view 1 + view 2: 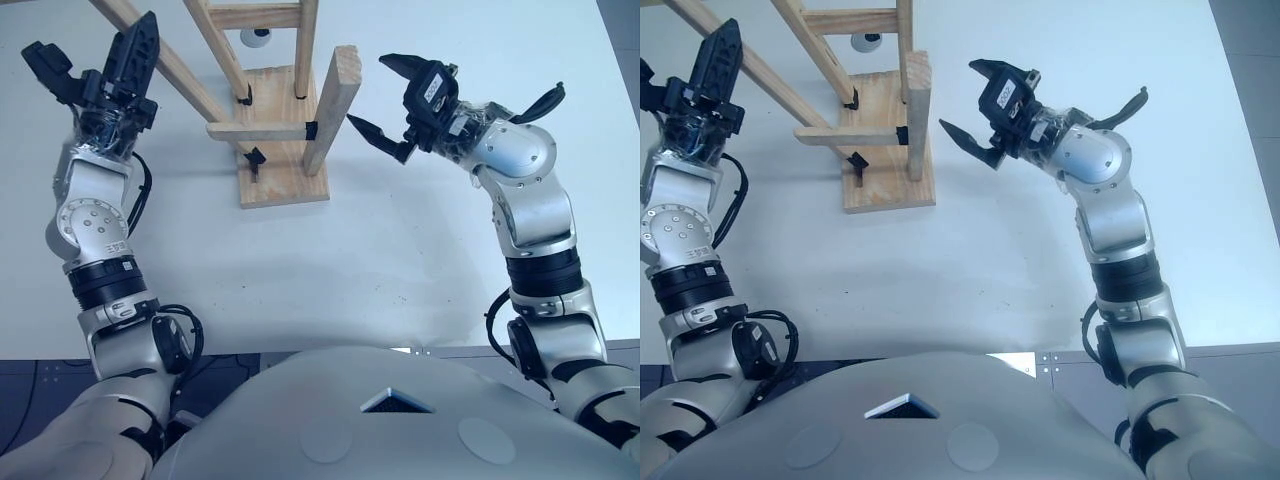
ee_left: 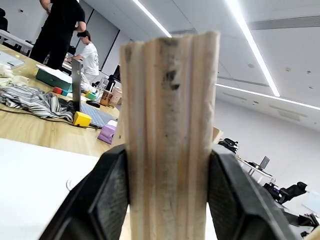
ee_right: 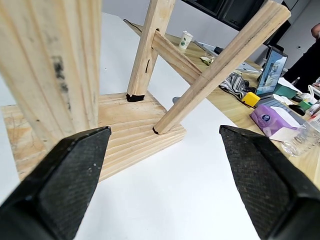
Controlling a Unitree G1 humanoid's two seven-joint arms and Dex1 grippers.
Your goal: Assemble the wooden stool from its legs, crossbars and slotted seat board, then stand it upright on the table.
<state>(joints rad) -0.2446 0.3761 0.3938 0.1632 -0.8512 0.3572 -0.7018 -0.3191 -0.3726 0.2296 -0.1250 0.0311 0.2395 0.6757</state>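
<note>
In the head views the stool [image 1: 275, 110] lies upside down at the upper middle of the frame on the white table [image 1: 400, 260]. Its seat board [image 1: 285, 185] is flat on the surface and its legs rise toward the camera. A crossbar [image 1: 255, 130] joins two of them, with black marks at the joints. At the upper left the left gripper [image 1: 140, 40] points up the frame and is clamped on a slanted leg [image 1: 190, 80] that runs down toward the middle of the board. At the upper right the right gripper [image 1: 368, 90] is spread wide, just beside the nearest leg [image 1: 335, 105] but apart from it, with one finger higher in the frame than the other. In the left wrist view the pale, grainy end of the slanted leg stands upright between the two black fingers [image 2: 107, 195], which press on both of its sides. An office room lies behind it. In the right wrist view two black fingers [image 3: 65, 185] stand far apart with bare table between them. The nearest leg looms beside one finger, and past it the seat board holds two more legs, one upright and one slanted, joined by a crossbar.
</note>
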